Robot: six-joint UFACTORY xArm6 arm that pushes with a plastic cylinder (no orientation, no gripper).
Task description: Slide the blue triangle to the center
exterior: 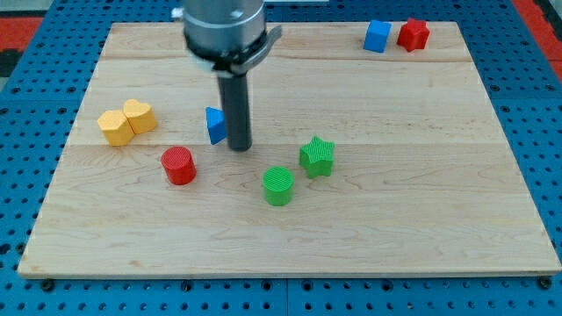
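The blue triangle lies on the wooden board, left of the board's middle. My dark rod comes down from the view's top, and my tip rests on the board just right of the blue triangle, touching or almost touching it. The rod hides the triangle's right edge.
A red cylinder lies below-left of the triangle. A green cylinder and a green star lie to the right of my tip. Two yellow blocks sit at the left. A blue cube and a red star sit at the top right.
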